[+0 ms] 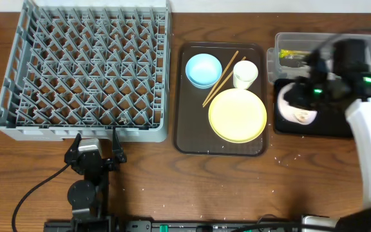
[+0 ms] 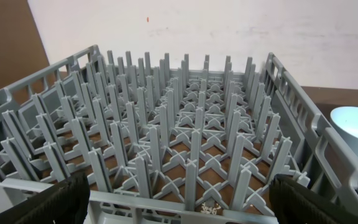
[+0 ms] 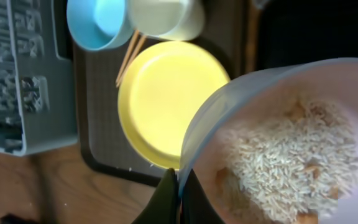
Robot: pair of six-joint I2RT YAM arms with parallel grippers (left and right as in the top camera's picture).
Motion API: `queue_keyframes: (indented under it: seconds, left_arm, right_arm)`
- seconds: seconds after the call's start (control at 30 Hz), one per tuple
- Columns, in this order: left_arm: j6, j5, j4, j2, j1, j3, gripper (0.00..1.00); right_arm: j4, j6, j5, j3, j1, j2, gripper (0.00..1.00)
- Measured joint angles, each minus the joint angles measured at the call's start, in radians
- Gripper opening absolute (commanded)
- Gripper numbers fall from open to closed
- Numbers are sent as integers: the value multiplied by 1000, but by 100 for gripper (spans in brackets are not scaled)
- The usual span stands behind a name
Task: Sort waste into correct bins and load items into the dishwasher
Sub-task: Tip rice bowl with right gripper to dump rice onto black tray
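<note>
- My right gripper (image 3: 179,186) pinches the white bowl (image 3: 229,115), rice scraps (image 3: 291,168) inside, over the black tray (image 1: 324,131) at right.
- My left gripper (image 1: 96,145) gapes wide beside the unloaded dish rack (image 1: 82,64); wrapper (image 1: 292,55) seemingly binned.

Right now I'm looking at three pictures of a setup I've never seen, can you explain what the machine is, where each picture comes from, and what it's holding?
It is a robot with two arms at a table, each ending in a two-finger gripper. One picture looks down from overhead; the other two come from cameras on the wrists. The left gripper is open and empty, facing a grey dish rack. A brown tray carries a blue bowl, a white cup, chopsticks and a yellow plate. The right gripper is pinched shut on the rim of a white bowl of rice scraps, over a black tray beside a clear tub.
</note>
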Motion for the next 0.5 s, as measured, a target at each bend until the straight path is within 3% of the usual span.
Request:
queue_keyframes:
  seconds: [0.23,0.5]
  left_arm:
    - [0,0,0,0,0,0,94]
    - [0,0,0,0,0,0,94]
  right_arm:
    - [245,-67,-262,-216,-299,1,1]
    - [549,-81,-544,-404,-444,66,1]
